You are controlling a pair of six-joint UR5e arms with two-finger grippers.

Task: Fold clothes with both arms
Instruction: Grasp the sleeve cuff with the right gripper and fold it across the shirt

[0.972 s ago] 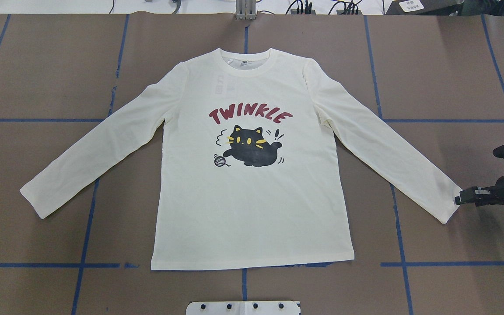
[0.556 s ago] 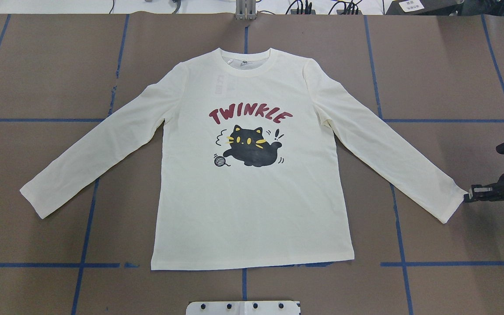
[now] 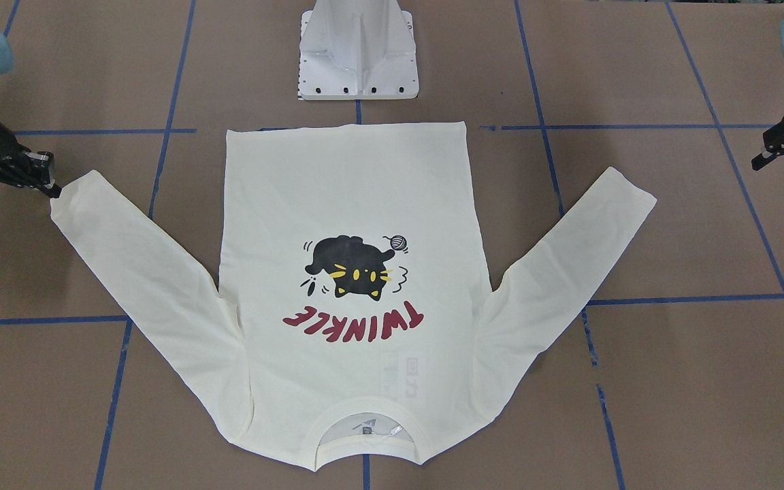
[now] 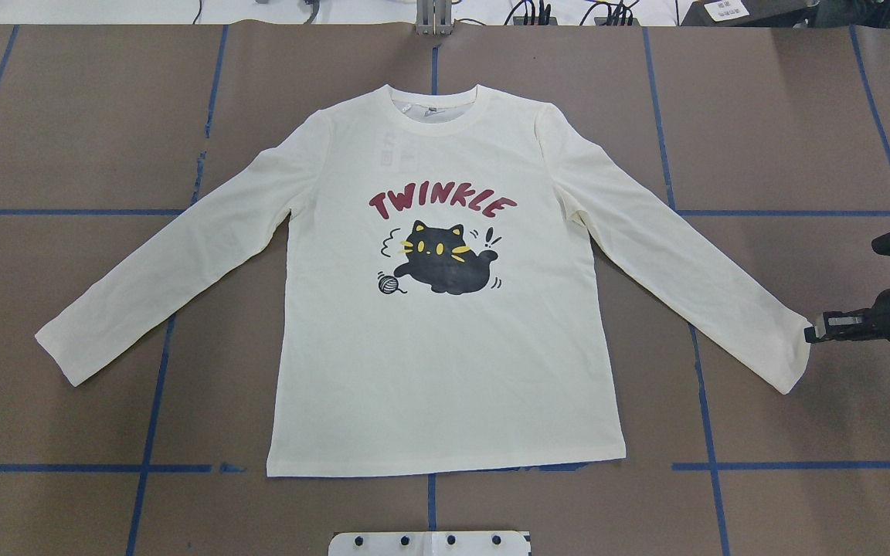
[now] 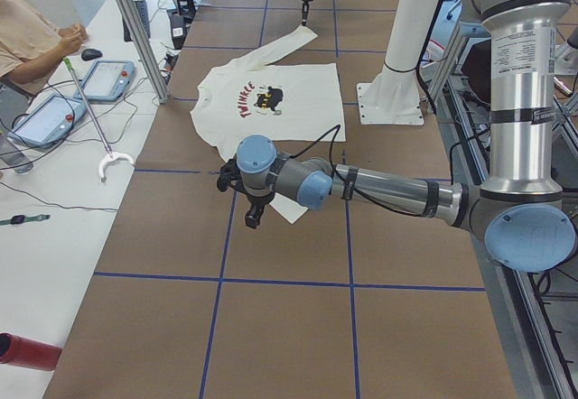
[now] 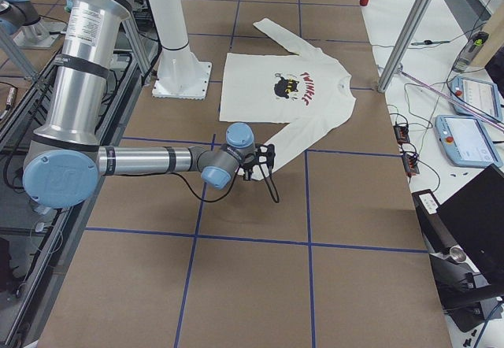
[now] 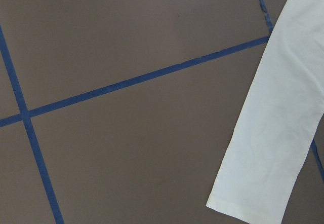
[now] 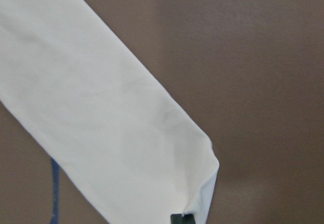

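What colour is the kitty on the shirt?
Black, with yellow eyes and whiskers; the overhead view shows the cat best.

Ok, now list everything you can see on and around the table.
T-shirt: one, cream-white with black cat print, flat mid-table, sleeves spread.
table: one, brown with blue tape grid, under the shirt.
pedestal base: one, white, by the hem.
handheld screens: two, grey-blue, side bench.
person: one, peach top, seated at that bench.
red cylinder: one, red, bench's near end.
right gripper: one, black, fingers at one cuff, grip unclear.
left gripper: one, black, fingers open, apart from the other cuff.
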